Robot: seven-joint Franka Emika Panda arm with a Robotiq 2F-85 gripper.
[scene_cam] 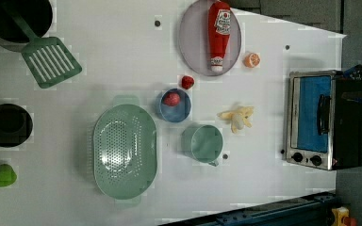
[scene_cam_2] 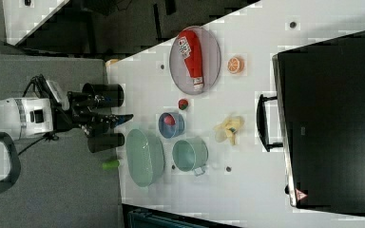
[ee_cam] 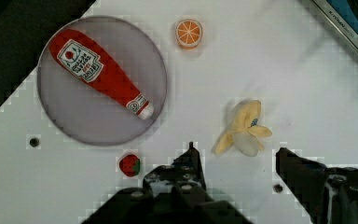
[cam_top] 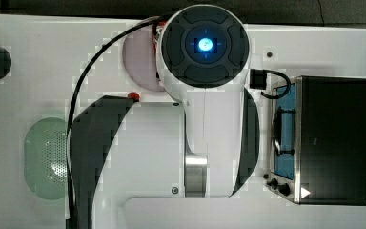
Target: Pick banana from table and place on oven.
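We see the gripper (ee_cam: 235, 161) high above the table (scene_cam: 122, 56) with its jaws spread apart and nothing between them. The banana (scene_cam: 238, 117) (peeled, its skin splayed) lies on the white surface — between the mug (scene_cam: 202, 143) and the oven (scene_cam: 323, 120), apart from both. The ketchup bottle (scene_cam: 219, 33) rests on a plate (scene_cam: 191, 47), an orange slice (scene_cam: 251, 60) beside it.

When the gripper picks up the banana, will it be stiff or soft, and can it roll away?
The banana probably is soft: its peel flaps spread loosely on the table. Those flaps likely stop rolling. It looks small and light, so the open gripper could pinch it easily.
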